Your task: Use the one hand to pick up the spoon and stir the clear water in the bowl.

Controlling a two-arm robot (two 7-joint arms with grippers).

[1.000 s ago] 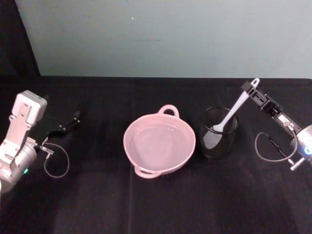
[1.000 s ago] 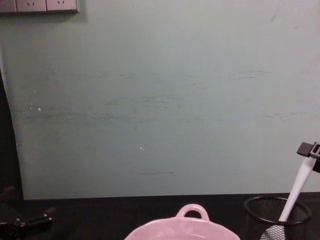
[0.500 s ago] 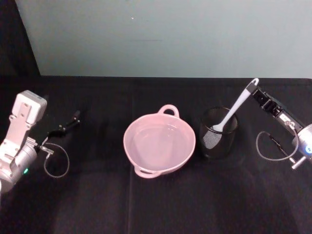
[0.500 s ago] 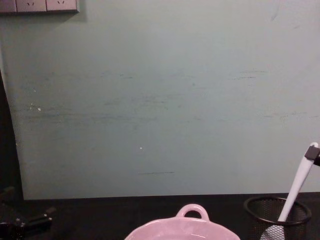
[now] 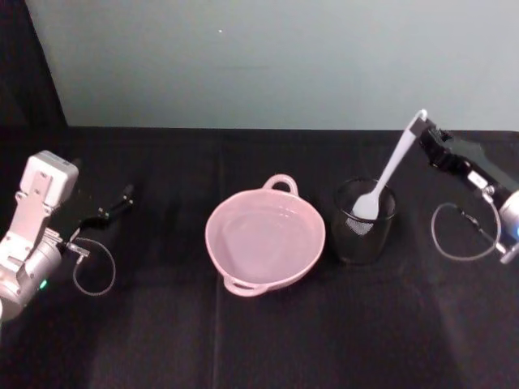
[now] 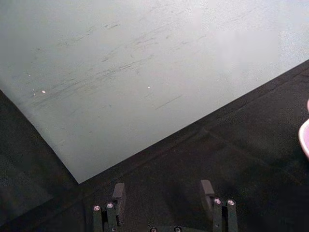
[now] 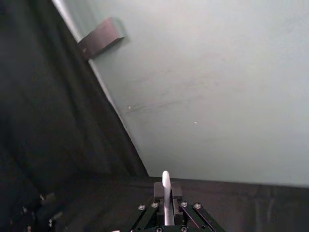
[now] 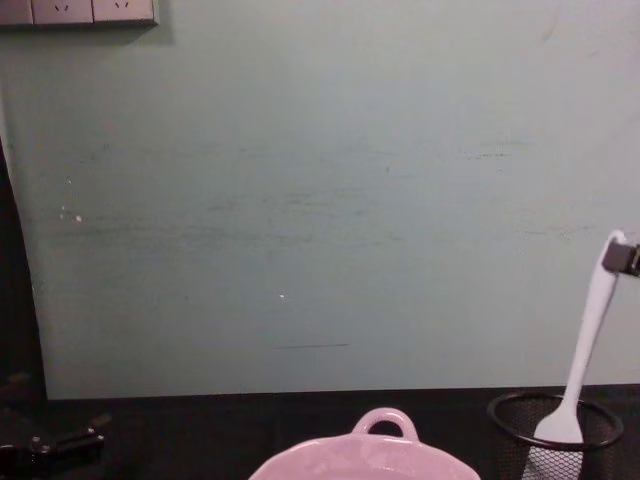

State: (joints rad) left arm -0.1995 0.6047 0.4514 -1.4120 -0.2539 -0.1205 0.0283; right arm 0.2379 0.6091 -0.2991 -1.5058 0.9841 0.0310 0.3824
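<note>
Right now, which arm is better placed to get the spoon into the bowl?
Right. The right gripper is shut on the handle end of the spoon, blade at the rim of the mesh cup, with the bowl next to that cup. The left gripper sits open and empty at the far left.

We see that the right gripper [image 5: 425,132] has closed on the tip of the spoon [image 5: 391,166] and risen. The spoon now stands steeper, its blade lifted from deep in the mesh cup [image 5: 361,239] to rim level.

Head overhead, chest low — shared bowl [image 5: 212,237]
</note>
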